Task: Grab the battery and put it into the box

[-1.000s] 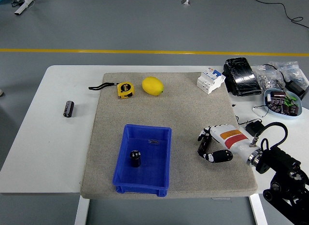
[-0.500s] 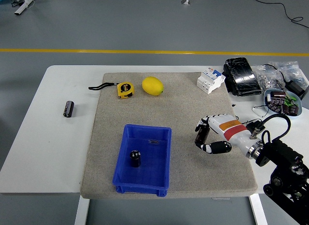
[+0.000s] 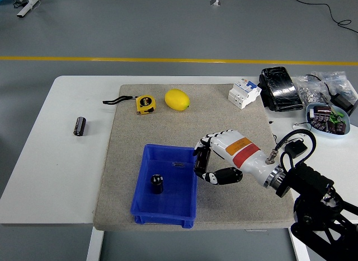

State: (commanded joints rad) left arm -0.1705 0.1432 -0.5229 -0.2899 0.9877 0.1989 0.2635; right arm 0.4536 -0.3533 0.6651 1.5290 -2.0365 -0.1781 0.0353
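I'm seeing one battery (image 3: 156,183) standing in the box (image 3: 146,201); my right hand (image 3: 215,161) is hovering beside it, holding a second battery.

Blue box (image 3: 165,186) open on top, one battery (image 3: 157,183) standing inside left of centre, rest of floor free. Right hand (image 3: 215,161) crowds the box's right wall. Mat left of and behind the box bare up to tape measure (image 3: 145,103) and lemon (image 3: 177,99).
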